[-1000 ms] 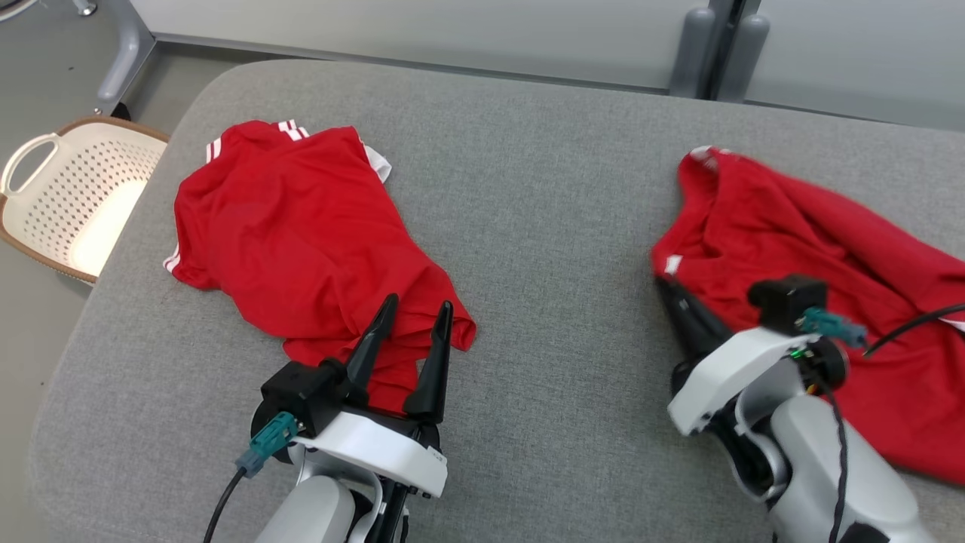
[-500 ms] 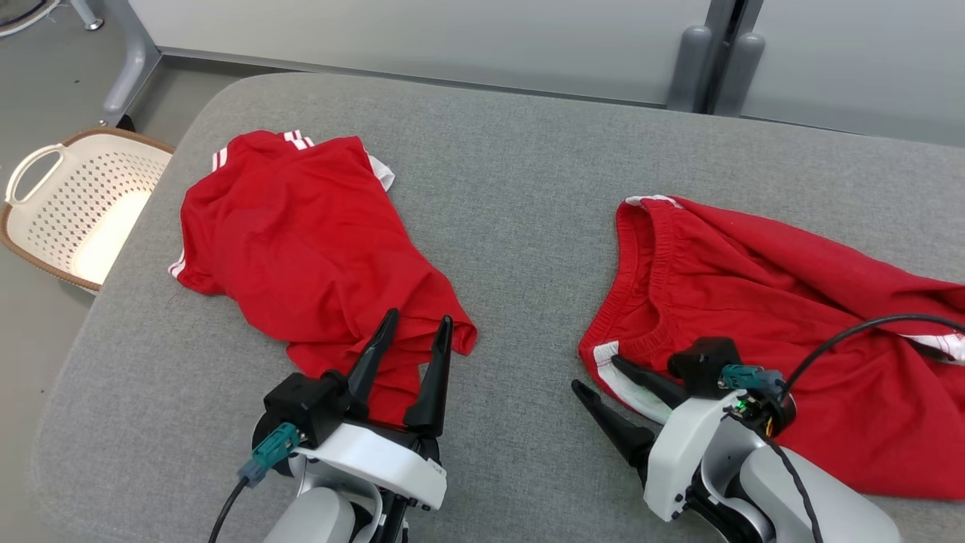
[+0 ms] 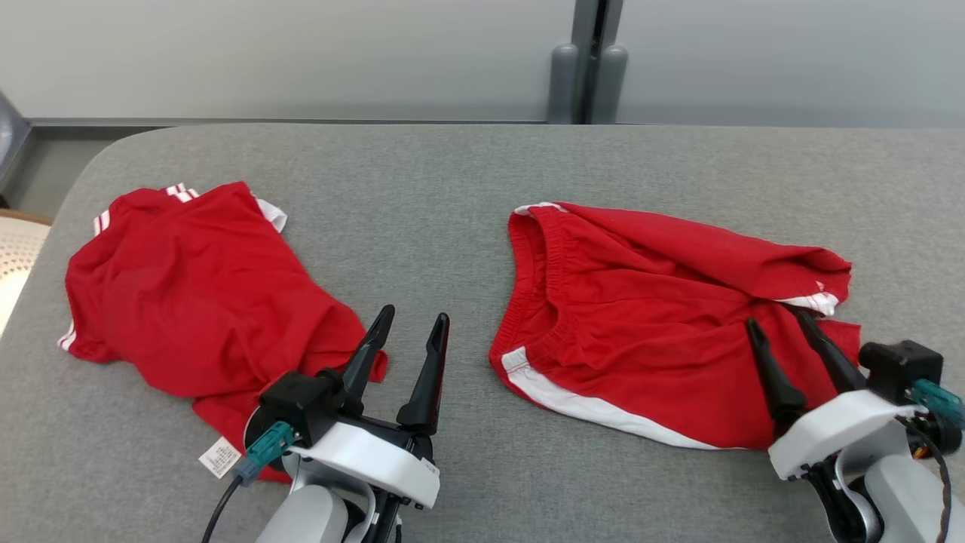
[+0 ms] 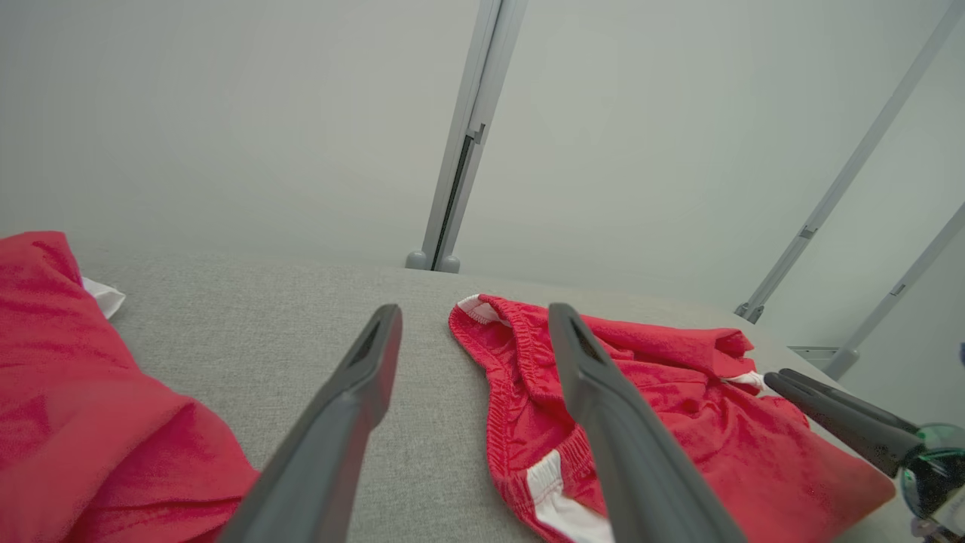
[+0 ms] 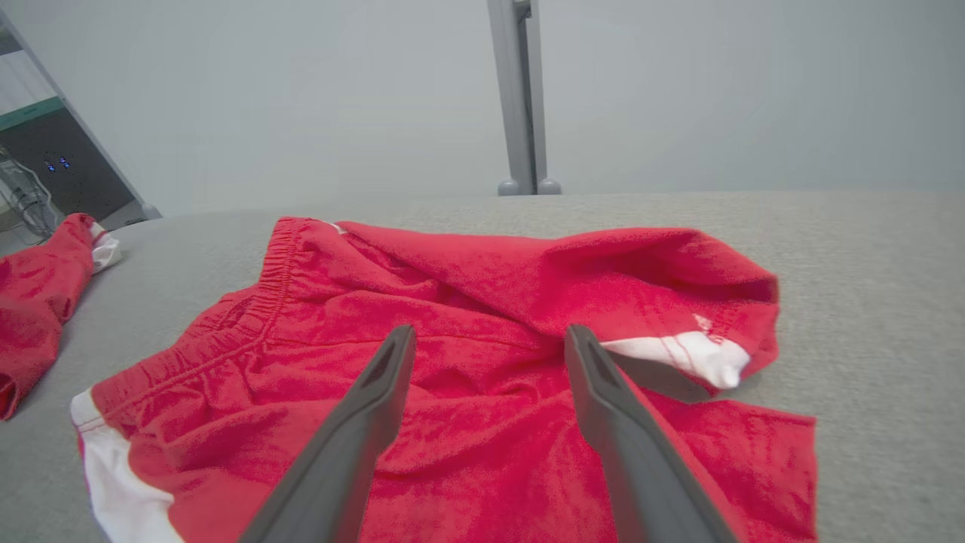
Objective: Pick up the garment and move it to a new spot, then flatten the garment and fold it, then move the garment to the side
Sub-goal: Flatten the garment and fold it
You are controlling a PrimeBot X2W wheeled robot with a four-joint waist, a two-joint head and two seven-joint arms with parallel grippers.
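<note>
The garment, a pair of red shorts with white side stripes, lies crumpled on the grey padded table, waistband to the left. My right gripper stands open over its right leg end, holding nothing. In the right wrist view, the right gripper points across the shorts, with cloth showing between its spread fingers. My left gripper is open and empty, left of the shorts, over bare table. The left wrist view has the left gripper aimed at the waistband of the shorts, and the right gripper beyond.
A red shirt with white trim lies on the table's left part, its hem touching my left wrist. A pale basket shows at the left edge, off the table. A grey post stands behind the table's far edge.
My right gripper opened and let go of the shorts, which now lie spread on the table; it went from the waistband to the right leg end. The head camera turned right. The left arm moved a little to the right.
</note>
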